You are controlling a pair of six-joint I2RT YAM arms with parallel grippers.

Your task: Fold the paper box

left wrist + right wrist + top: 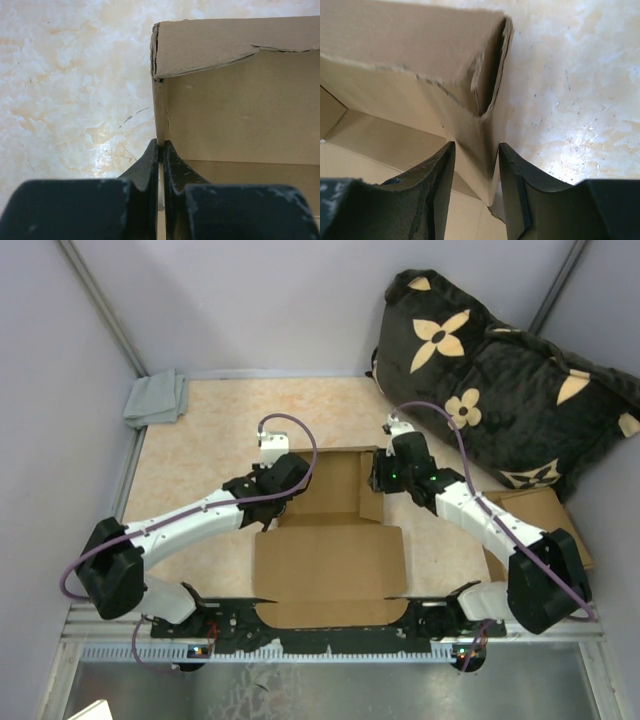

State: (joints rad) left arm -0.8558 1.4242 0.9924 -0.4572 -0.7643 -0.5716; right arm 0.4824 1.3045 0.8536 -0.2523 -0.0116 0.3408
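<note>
Paper box (330, 560): centre of the table (200, 450), near panel flat, far walls raised.
Left hand (160, 147): closed tight, pinching the box's left wall.
Right hand (476, 150): jaws parted, straddling the right wall's corner, not clamped.
Beyond: grey cloth (157, 398) far left; black flower-patterned cushion (500, 390) far right.

Inventory, by count:
- Paper box (330, 560), brown cardboard: one.
- Robot arms: two, namely the left arm (190, 520) and the right arm (480, 515).
- Pincers: two, namely the left pincer (161, 150) and the right pincer (476, 150), with two fingers each.
- Dark cushion (500, 390): one, with two whole cream flower motifs showing.
- Grey cloth (157, 398): one.
- Flat cardboard (545, 508) beneath the right arm: number of sheets cannot be told.
- Tabletop (200, 460): one.
</note>
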